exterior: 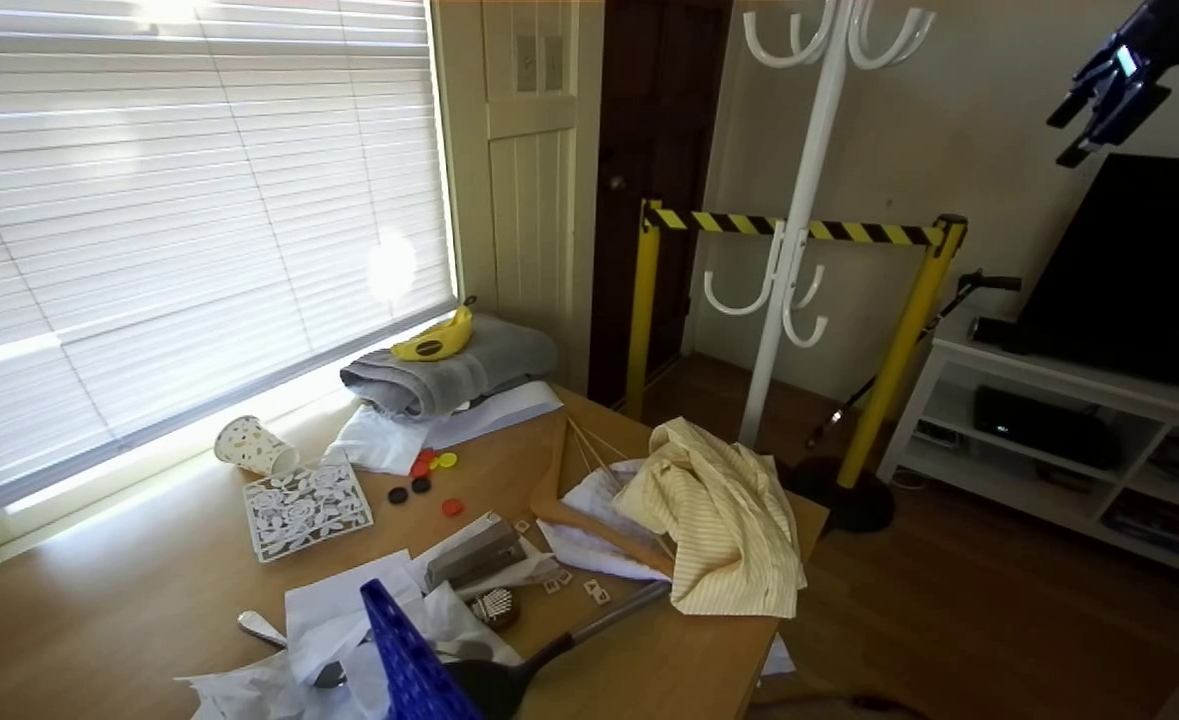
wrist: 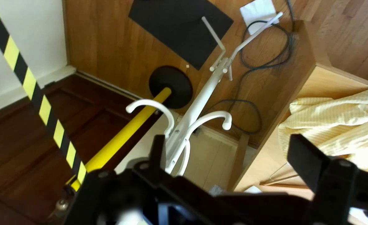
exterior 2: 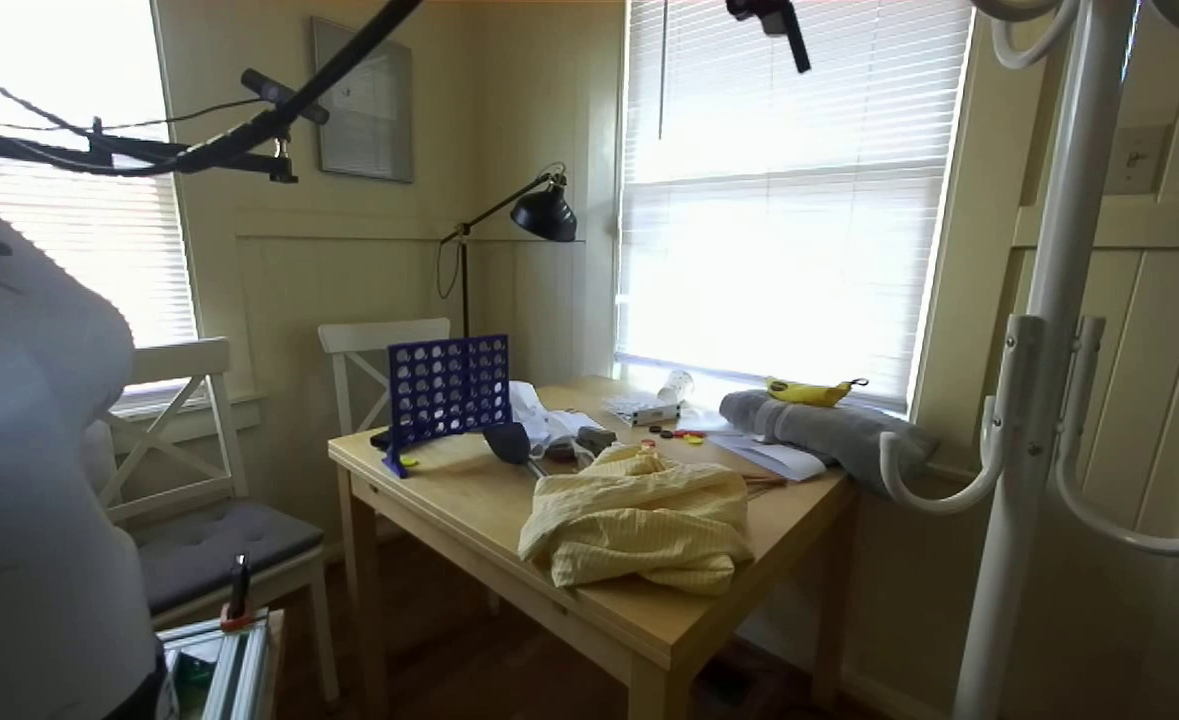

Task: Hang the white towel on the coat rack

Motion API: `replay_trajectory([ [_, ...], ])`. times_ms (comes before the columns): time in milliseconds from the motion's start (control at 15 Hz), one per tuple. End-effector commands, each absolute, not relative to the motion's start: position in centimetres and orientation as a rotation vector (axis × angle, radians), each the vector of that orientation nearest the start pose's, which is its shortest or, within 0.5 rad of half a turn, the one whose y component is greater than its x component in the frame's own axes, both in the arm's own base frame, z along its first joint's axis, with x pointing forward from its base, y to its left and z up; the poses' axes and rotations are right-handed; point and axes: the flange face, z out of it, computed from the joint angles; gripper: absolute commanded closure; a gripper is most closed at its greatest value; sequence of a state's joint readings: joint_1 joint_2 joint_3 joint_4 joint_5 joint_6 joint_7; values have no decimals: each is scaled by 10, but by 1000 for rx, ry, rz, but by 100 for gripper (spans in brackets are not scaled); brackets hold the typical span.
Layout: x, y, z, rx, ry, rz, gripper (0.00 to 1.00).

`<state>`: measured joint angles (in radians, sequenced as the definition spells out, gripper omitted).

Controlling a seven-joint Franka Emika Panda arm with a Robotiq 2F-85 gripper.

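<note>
The white coat rack [exterior: 811, 180] stands beside the table's corner, its hooks bare; it also shows in the other views [exterior 2: 1034, 250] [wrist: 199, 100]. A white cloth [exterior: 589, 495], perhaps the towel, lies on the table, partly under a wooden hanger [exterior: 599, 532] and a pale yellow striped cloth [exterior: 719, 520]. The yellow cloth also shows in the wrist view [wrist: 333, 122]. I cannot tell for sure which cloth is the white towel. My gripper [exterior: 1064, 140] is open and empty, high up near the rack and away from the table; its fingers spread wide in the wrist view [wrist: 229, 140].
The wooden table [exterior: 149, 570] also holds a grey towel [exterior: 499, 355] with a yellow banana pouch [exterior: 439, 335], a blue game frame [exterior 2: 449, 390], a spatula [exterior: 614, 612] and papers. Yellow posts [exterior: 894, 350] with striped tape [exterior: 869, 232] stand behind the rack. A TV stand [exterior: 1049, 430] is nearby.
</note>
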<state>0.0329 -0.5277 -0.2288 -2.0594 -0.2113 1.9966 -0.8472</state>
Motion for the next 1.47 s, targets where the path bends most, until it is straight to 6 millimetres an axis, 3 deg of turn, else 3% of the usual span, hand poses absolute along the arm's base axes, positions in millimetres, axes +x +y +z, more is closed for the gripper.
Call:
replay_trajectory([
  [0, 418, -88, 717, -3165, -1346, -729, 0],
  [67, 414, -78, 729, -3141, -1414, -780, 0],
  [133, 415, -91, 709, -3163, -1310, -718, 0],
  [333, 414, -74, 726, -3149, -1371, -773, 0],
  [533, 414, -77, 727, -3147, -1379, -771, 0],
  [600, 413, -74, 723, -3145, -1274, -813, 0],
  [733, 433, -54, 723, -3099, -1194, -858, 0],
  [867, 460, -18, 728, -2972, -1201, -958, 0],
  [1133, 510, 77, 734, -2669, -1397, -1080, 0],
  [1267, 535, 123, 727, -2541, -1524, -1038, 0],
  [1400, 554, 154, 722, -2440, -1671, -998, 0],
])
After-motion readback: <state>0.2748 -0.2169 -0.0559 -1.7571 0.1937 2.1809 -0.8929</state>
